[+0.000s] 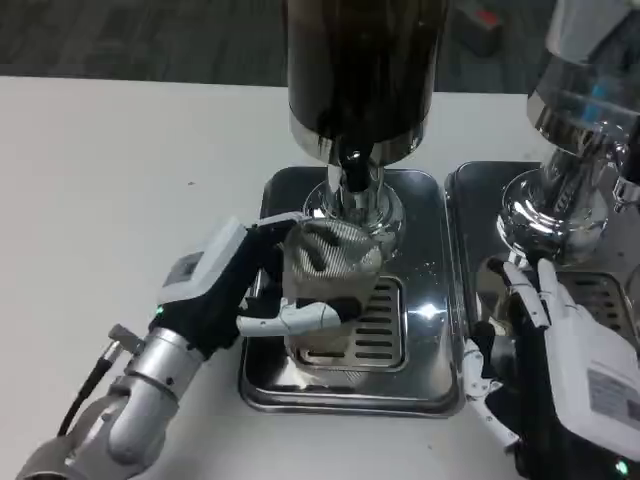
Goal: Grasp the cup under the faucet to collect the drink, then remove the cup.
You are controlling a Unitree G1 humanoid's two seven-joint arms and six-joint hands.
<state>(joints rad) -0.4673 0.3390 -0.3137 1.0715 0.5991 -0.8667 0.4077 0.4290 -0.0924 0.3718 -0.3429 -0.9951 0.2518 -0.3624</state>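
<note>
One dark drink dispenser (362, 75) fills the upper centre, its faucet (352, 172) pointing down over a steel drip tray (425, 395). Below it, the left hand (262, 290) grasps the clear cup (325, 290), upright with its mouth upward under the faucet. At lower right, the right hand (560, 350) rests with fingers released.

**Silver forearms, white-backed hands**

The left forearm (130, 400) is a silver metal cylinder, rounded and glossy, with a ringed collar at the wrist. A thin black cable (85, 385) runs along its outer side to a small grey connector. Above the collar sits a black wrist section with a tiny green light. The left hand (245, 285) has a flat white back carrying a small grey label, and fingers in white and black.

The right hand (560, 350) shows a broad white back panel with a printed grey label near its lower edge, black parts beneath, and slim white fingers with black segments. A green-blue light glows at its lower corner.
</note>
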